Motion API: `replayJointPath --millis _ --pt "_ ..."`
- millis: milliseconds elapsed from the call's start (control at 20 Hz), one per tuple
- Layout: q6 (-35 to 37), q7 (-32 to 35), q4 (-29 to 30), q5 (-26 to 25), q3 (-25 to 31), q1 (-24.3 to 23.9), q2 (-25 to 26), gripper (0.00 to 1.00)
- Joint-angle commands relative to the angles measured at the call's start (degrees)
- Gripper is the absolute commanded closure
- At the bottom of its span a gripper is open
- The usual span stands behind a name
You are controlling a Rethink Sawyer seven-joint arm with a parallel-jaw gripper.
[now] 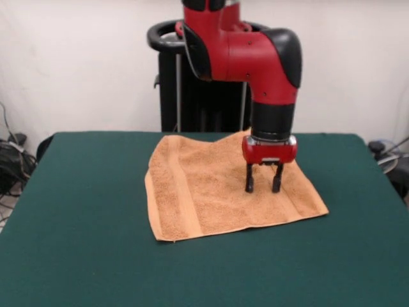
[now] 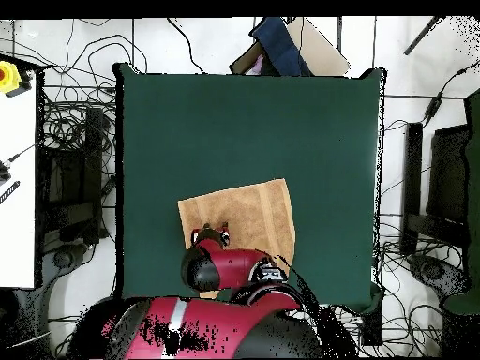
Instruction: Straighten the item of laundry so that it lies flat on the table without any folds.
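Observation:
The light orange-tan towel [image 1: 211, 192] lies spread on the dark green table [image 1: 83, 224], towards the far side and a little right of centre. A woven band runs near its left end and another near its right end. Its far edge by the arm looks slightly rumpled. My gripper [image 1: 262, 188] points straight down over the towel's right part, with its fingers apart and the tips at or just above the cloth, nothing between them. In the overhead view the towel [image 2: 246, 214] lies near the table's [image 2: 244, 122] bottom edge. The gripper [image 2: 211, 231] is at the towel's left part, and the arm hides the towel's lower edge.
The black robot stand [image 1: 192, 96] is behind the table's far edge. Cables [image 1: 9, 160] lie on the floor at the left. In the overhead view a white bench [image 2: 17, 178] stands left of the table, a box and blue cloth [image 2: 281, 47] are at the top, and dark equipment [image 2: 448, 178] is at the right.

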Motion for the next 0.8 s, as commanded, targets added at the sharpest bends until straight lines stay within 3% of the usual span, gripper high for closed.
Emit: replayJointPath --millis 50,550,800 --pt "-0.77 13.07 -13.38 11.99 4.11 5.44 9.74 0.00" --pt "3.55 14.41 -16.57 19.40 9.98 5.65 9.76 0.00" --pt "9.35 15.92 -16.95 27.05 7.83 9.78 8.25 0.00"
